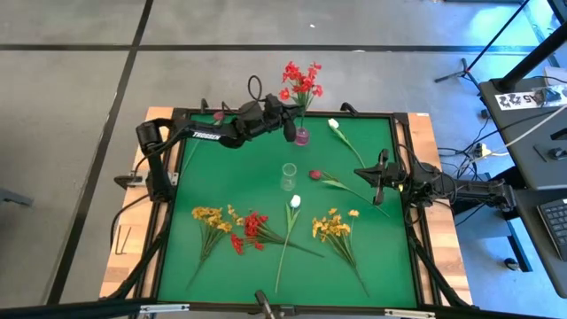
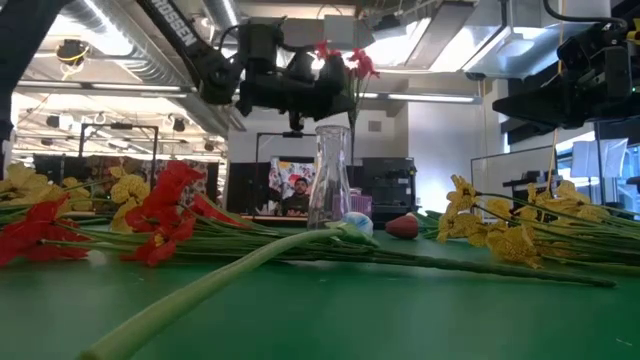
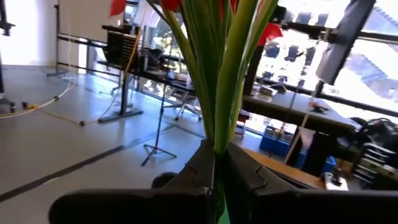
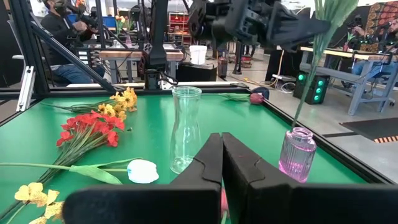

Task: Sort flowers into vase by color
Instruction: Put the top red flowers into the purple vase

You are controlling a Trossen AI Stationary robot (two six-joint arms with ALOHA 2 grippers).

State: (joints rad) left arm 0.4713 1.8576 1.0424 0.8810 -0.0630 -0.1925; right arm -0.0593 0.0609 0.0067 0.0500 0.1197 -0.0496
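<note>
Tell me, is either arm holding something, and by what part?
The left gripper holds a red spray by its stems, over the pink vase. The right gripper looks shut, empty.

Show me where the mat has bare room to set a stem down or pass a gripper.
Bare green mat lies left of the clear vase, between the left arm and the yellow spray. The strip right of the white tulip near the top edge is also free. The lower half is crowded with sprays; the pink bud lies near the right gripper.

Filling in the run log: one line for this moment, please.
left gripper: shut on red flowers, stems in pink vase | right gripper: shut, empty, by pink bud | clear vase: empty
</note>
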